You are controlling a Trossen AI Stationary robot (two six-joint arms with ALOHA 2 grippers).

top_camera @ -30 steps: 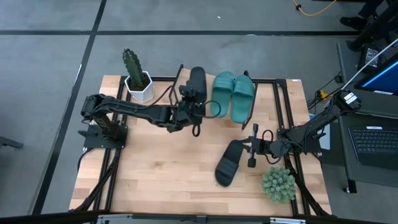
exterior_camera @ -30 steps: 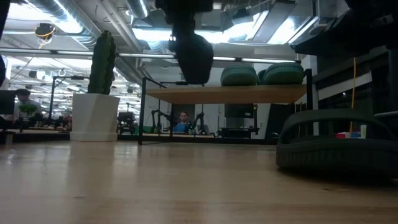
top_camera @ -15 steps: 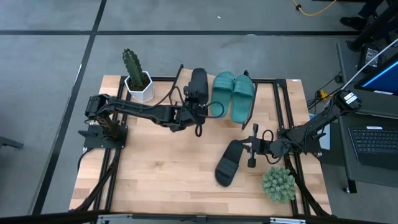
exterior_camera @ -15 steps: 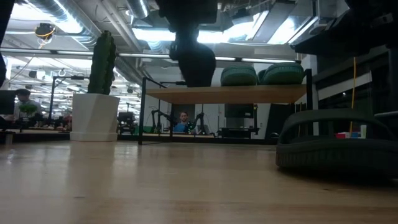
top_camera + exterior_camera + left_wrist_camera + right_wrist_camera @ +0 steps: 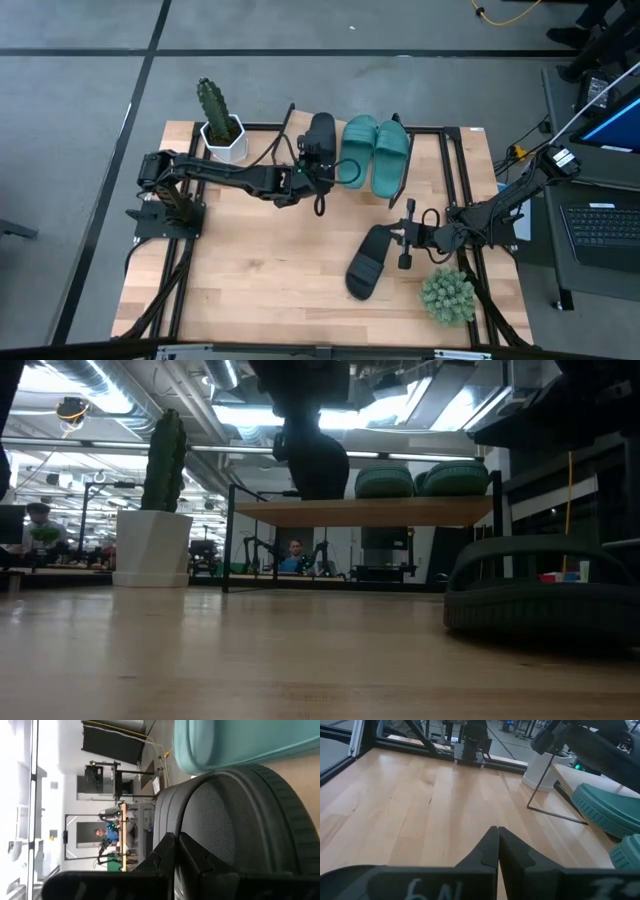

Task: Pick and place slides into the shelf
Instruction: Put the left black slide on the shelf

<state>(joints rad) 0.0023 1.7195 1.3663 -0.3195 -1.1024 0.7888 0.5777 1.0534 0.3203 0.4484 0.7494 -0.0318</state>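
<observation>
Wooden tabletop [image 5: 270, 270], light planks, ringed by a black frame; grey floor around it, a lit workshop hall behind in the low view.

Left gripper [image 5: 312, 176] reaches across to the shelf [image 5: 440, 160] at the table's far side. Fingers clamped shut on a black slide [image 5: 320, 135], held above the shelf's left end; in the low view this slide [image 5: 315, 460] hangs just over the board's [image 5: 400, 512] left part. Left wrist view shows the dark fingers [image 5: 172, 855] pinched together against the slide's ribbed rubber [image 5: 240, 825], with teal rubber [image 5: 235, 742] just beside it.

Two teal slides [image 5: 376, 152] lie side by side on the shelf, touching each other; the held black slide is just beside the left one.

Right gripper [image 5: 408, 243] well above the table near the right edge, fingers [image 5: 492, 850] pressed together, gripping nothing visible. Second black slide [image 5: 366, 262] lies on the tabletop just beside it, toe toward the near edge.

Potted cactus [image 5: 218, 122] stands at the far left corner, close to the shelf's left end. Round green plant [image 5: 447, 295] sits at the near right corner, near the right gripper. Centre and near-left of the tabletop are bare wood.
</observation>
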